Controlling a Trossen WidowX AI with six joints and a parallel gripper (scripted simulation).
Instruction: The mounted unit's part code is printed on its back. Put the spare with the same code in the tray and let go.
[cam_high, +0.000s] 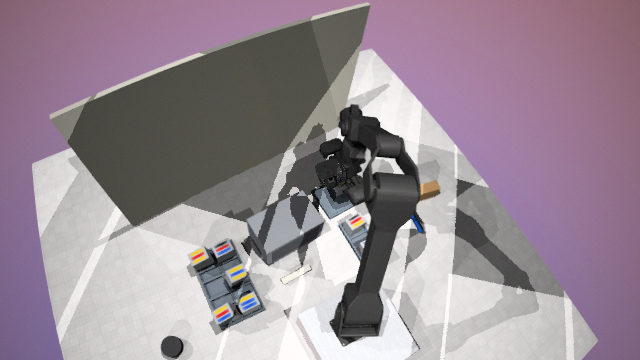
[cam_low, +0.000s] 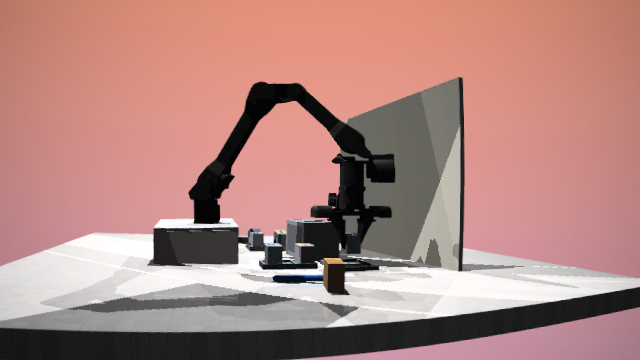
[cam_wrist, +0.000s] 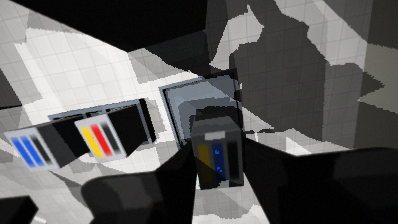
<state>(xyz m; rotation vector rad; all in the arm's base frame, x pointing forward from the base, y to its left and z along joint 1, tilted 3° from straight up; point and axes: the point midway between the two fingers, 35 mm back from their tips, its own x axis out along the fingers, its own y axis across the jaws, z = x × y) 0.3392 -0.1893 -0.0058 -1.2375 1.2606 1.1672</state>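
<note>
My gripper (cam_high: 341, 186) (cam_low: 353, 239) (cam_wrist: 213, 139) is shut on a dark grey spare (cam_low: 353, 244) (cam_wrist: 215, 165), with yellow, blue and black stripes on its top. It holds the spare upright, low over the blue-grey tray (cam_high: 331, 212) (cam_low: 368, 266) (cam_wrist: 182, 92). A small rack (cam_high: 351, 241) beside the tray bears a yellow-red-black spare (cam_high: 356, 222) (cam_wrist: 100, 139) and a blue-blue-black spare (cam_wrist: 30, 150). A larger rack (cam_high: 214, 284) at the left bears several striped spares. A dark piece (cam_high: 246, 246) shows at the grey housing's left end; no code is readable on it.
The grey housing (cam_high: 285, 227) (cam_low: 320, 239) stands between the larger rack and the tray. A tall panel (cam_high: 215, 115) (cam_low: 410, 170) rises behind. An orange block (cam_high: 430, 190) (cam_low: 334, 275), a blue pen (cam_high: 418, 223) (cam_low: 300, 278), a cream strip (cam_high: 296, 275) and a black cylinder (cam_high: 172, 346) lie around.
</note>
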